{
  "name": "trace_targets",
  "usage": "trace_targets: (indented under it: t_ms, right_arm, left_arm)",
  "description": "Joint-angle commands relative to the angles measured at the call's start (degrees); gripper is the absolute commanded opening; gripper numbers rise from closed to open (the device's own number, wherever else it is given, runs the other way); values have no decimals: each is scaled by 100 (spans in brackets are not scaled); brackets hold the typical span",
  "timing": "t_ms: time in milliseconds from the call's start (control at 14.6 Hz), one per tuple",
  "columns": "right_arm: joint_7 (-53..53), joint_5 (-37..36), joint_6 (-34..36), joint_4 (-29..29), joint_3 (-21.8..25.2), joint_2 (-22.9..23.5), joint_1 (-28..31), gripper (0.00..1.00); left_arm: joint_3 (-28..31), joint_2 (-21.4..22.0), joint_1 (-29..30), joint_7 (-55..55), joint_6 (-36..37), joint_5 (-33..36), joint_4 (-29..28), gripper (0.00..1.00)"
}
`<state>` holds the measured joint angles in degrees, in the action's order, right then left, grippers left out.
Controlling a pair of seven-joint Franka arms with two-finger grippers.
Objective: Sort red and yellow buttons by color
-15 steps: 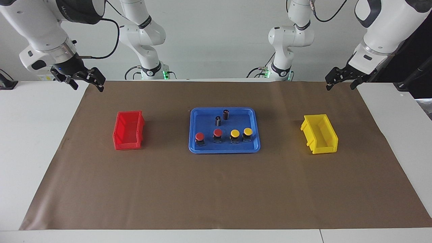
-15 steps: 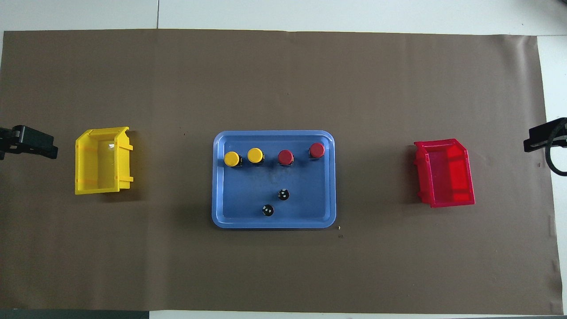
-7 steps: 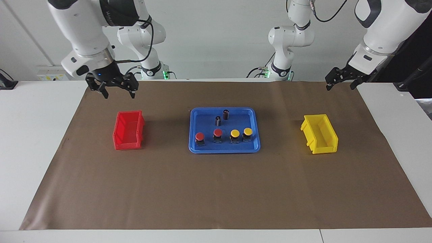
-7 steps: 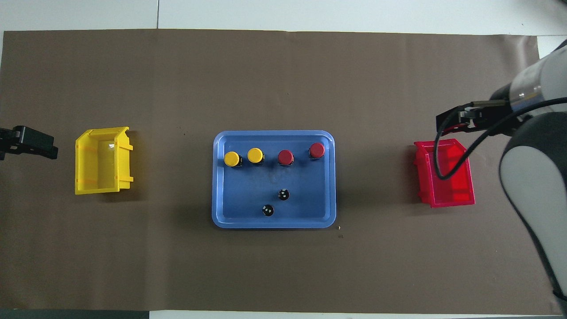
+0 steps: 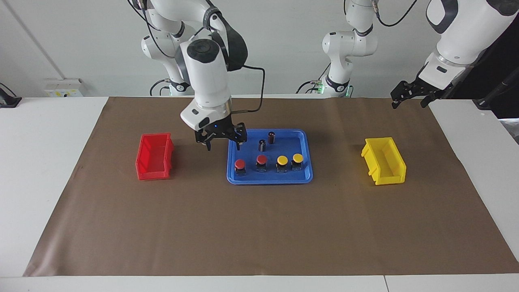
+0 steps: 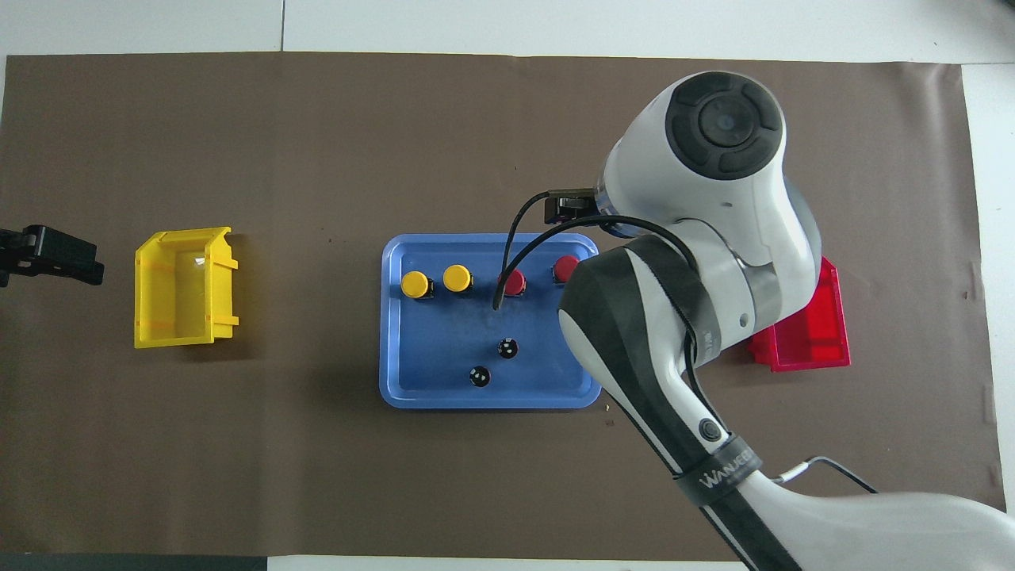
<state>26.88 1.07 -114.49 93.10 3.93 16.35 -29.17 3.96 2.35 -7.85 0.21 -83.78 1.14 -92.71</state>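
With all four buttons in the blue tray [image 5: 305, 140], the right end effector [image 5: 221, 142], fingers spread and empty, hangs over the tray's edge to approach the outer red button [image 5: 240, 164]; next, descend and close, while the left end effector [image 5: 410, 95] waits, spread.

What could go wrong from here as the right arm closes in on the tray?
1. The right tool hangs open over the tray edge, short of the end red button; the next red button stands close beside it and could be knocked over.
2. Two dark cylinders stand on the tray nearer the robots; a low swing might clip them.
3. The arm hides much of the red bin in the overhead view.
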Motion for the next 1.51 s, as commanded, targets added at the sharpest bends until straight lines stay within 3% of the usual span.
trace_targets:
  t_ms: [0, 274, 617, 823, 1097, 1440]
  right_arm:
    - [-7, 86, -669, 804, 29, -185, -36, 100]
    - [-42, 86, -1329, 1254, 29, 8, -221, 92]
    - [-104, 86, -1497, 1290, 29, 228, -239, 82]
    - [-113, 86, -1603, 1386, 11, 255, -239, 79]
    - [-139, 86, -1621, 1422, -15, 255, -239, 71]
    - [-262, 95, -1612, 1448, -59, 246, -247, 52]
  left_arm:
    - [25, 126, -33, -64, -51, -44, -134, 99]
    - [25, 126, -41, -73, -42, -44, -134, 99]
    - [-71, 283, -111, -423, -199, -44, -475, 99]
    - [-142, 459, -725, -1178, -796, -53, -993, 99]
    - [-142, 346, -1542, -2154, -1823, -246, -1626, 99]
    - [-150, -207, -2325, -2946, -2879, -510, -1918, 98]
